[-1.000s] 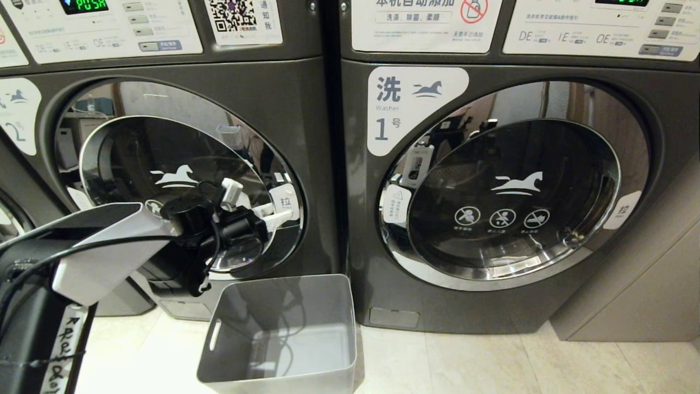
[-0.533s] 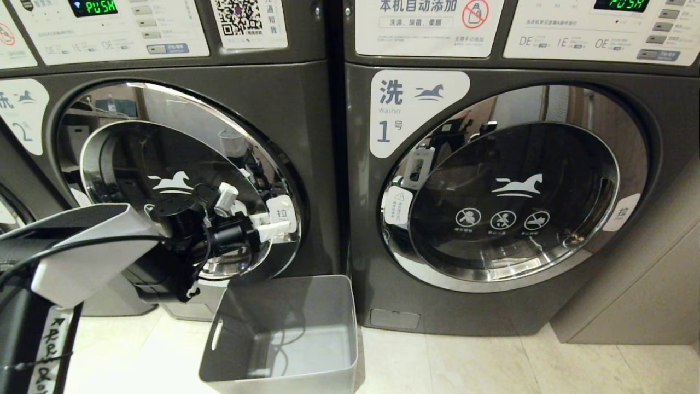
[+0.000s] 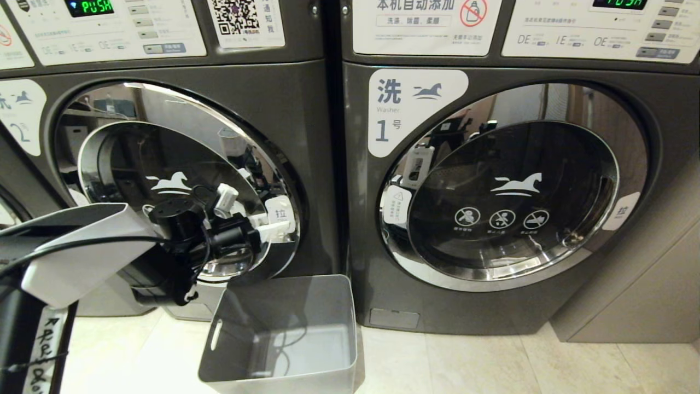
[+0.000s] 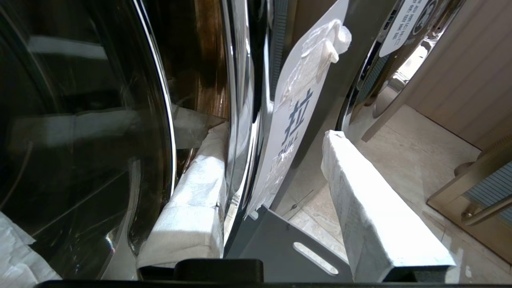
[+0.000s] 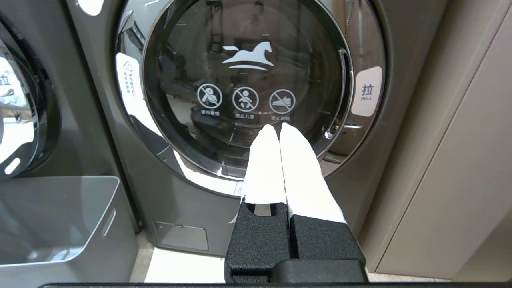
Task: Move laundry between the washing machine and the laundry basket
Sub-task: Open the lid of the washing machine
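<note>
On my left, the left gripper [image 3: 273, 225] sits at the right edge of the washing machine [image 3: 180, 180] marked 2, its jaws roughly half open and straddling the chrome door rim. From the left wrist camera, one padded finger [image 4: 192, 204] lies against the glass side of the rim, and the other [image 4: 368, 216] stands on the outer side, clear of the white pull tab [image 4: 296, 116] between them. I think the inner finger touches the rim, though reflections make that hard to confirm. The door appears slightly ajar at that edge.

Just below and right of that door, the laundry basket [image 3: 246, 306] stands on the pale tiled floor [image 3: 492, 361], pressed close to the machine fronts. I see only bare grey walls and a reflected cable inside it; no garment shows in any view.

Further right stands the second washer [image 3: 508, 191], marked 1, with its door closed. The right gripper [image 5: 279, 132] hangs in front of that door with its white fingers pressed together, holding nothing.

By my count: two washers fully in view, one basket, two grippers.
</note>
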Controlling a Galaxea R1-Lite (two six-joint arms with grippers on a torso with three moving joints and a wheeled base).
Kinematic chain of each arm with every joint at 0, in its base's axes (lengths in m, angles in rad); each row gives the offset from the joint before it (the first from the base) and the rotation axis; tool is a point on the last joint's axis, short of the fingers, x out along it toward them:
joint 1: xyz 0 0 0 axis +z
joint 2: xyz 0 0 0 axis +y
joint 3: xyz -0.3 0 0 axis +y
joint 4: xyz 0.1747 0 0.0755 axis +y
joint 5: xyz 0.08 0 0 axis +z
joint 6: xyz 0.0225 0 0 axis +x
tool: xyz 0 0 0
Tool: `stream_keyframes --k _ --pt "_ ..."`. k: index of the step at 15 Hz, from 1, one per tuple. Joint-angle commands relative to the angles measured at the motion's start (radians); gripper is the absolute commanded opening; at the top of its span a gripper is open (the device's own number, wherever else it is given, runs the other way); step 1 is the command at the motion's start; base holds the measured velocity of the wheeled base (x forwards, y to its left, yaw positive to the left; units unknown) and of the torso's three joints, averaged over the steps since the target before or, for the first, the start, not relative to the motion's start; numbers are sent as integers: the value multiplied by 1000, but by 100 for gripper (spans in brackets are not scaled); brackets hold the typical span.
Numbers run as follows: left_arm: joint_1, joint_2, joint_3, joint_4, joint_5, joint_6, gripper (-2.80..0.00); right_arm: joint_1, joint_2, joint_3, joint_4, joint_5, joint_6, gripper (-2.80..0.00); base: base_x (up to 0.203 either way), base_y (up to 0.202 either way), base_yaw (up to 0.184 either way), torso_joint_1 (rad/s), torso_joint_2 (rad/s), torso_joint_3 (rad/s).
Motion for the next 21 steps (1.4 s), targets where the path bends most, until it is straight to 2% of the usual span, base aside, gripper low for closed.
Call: stream_keyframes --k 1,3,4,7,10,14,16,19,21 --pt "-28 -21 24 -10 3 -1 -280 0 2 40 -2 1 0 -280 0 0 0 0 0 0" --pt "-19 -28 43 -10 3 7 -280 0 2 40 -2 1 0 -280 0 0 0 0 0 0" --pt "-18 -32 45 -10 3 8 0 0 2 40 -2 1 0 -280 0 0 0 0 0 0" --pt "-10 -59 74 -10 10 9 0 0 2 40 -2 1 0 -280 0 0 0 0 0 0" --pt "15 -88 120 -15 89 13 0 0 2 40 -2 1 0 -280 0 0 0 0 0 0" --pt "66 -177 232 -19 127 12 0 0 2 40 -2 1 0 -280 0 0 0 0 0 0" --pt "92 -221 282 -20 180 8 0 0 2 40 -2 1 0 -280 0 0 0 0 0 0" --pt "139 -263 356 -42 178 -1 0 0 2 40 -2 1 0 -280 0 0 0 0 0 0" --pt "151 -271 373 -56 134 -25 0 0 2 40 -2 1 0 -280 0 0 0 0 0 0"
